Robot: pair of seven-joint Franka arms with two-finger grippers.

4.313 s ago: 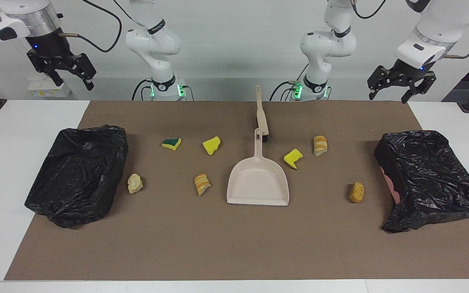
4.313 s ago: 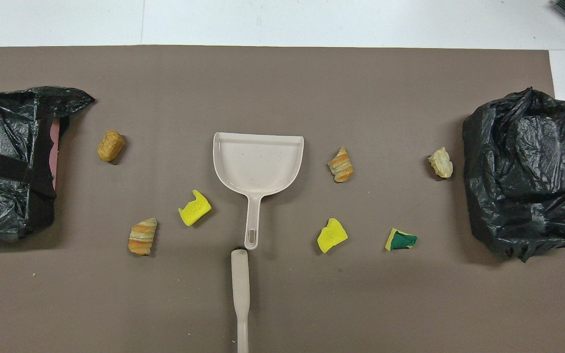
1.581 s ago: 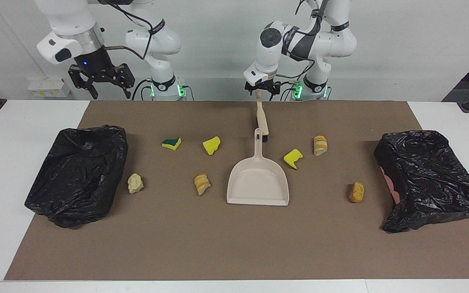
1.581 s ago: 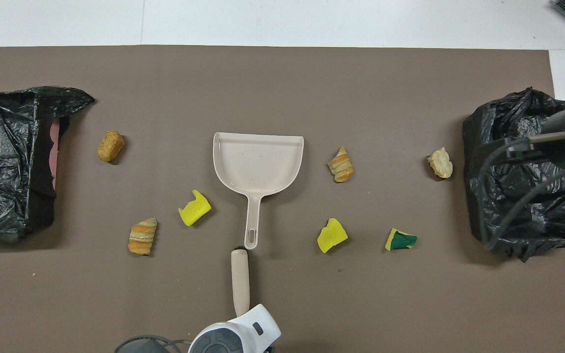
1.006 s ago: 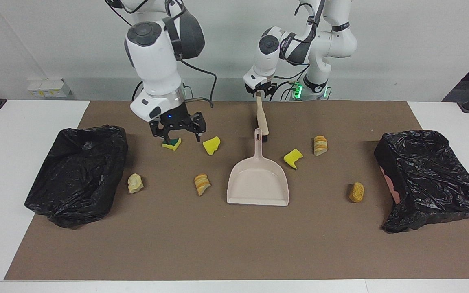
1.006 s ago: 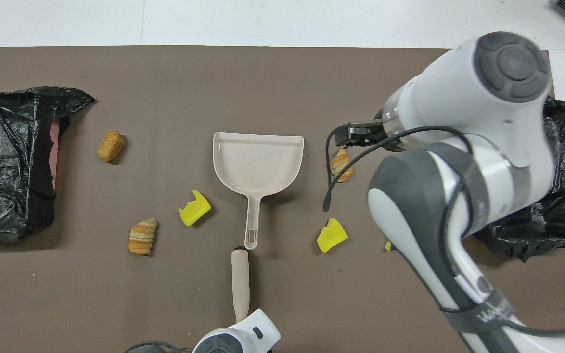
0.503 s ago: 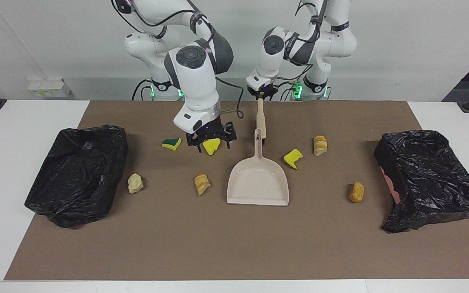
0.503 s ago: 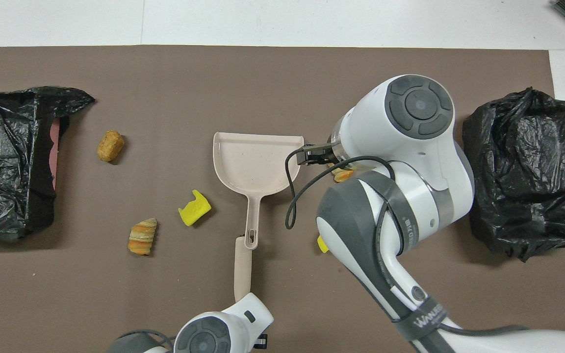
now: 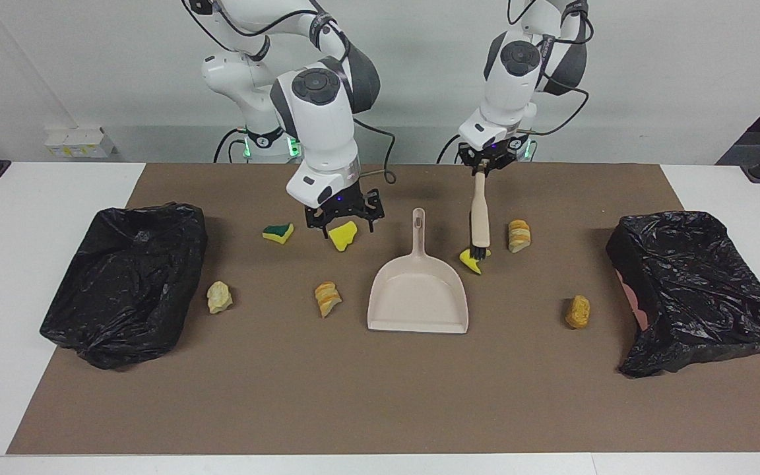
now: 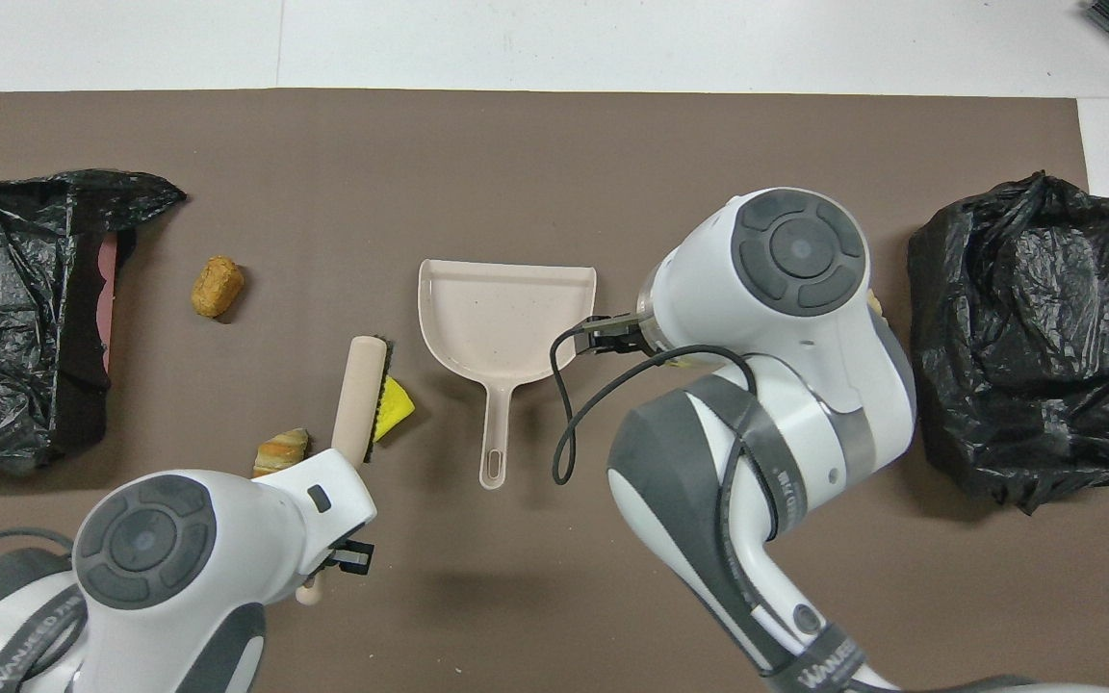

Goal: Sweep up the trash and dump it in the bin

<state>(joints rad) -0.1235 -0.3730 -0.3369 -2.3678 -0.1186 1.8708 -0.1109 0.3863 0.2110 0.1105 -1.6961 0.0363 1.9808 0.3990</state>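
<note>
Brown mat (image 9: 380, 396) | left end effector (image 9: 483, 163) grips brush (image 9: 479, 218) (bristles down) | right end effector (image 9: 344, 221) open over mat between dustpan and pastry piece

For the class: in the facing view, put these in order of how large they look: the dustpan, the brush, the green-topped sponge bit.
1. Dustpan, largest.
2. Brush, raised by the left gripper, so nearness may mislead.
3. Green-topped sponge bit, smallest.

One high camera faces the robots, another looks steeply down; both share the brown mat (image 9: 380, 396).

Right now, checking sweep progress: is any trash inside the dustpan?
No, the dustpan lies empty in the facing view; the nearest yellow sponge bit sits beside it on the mat.
</note>
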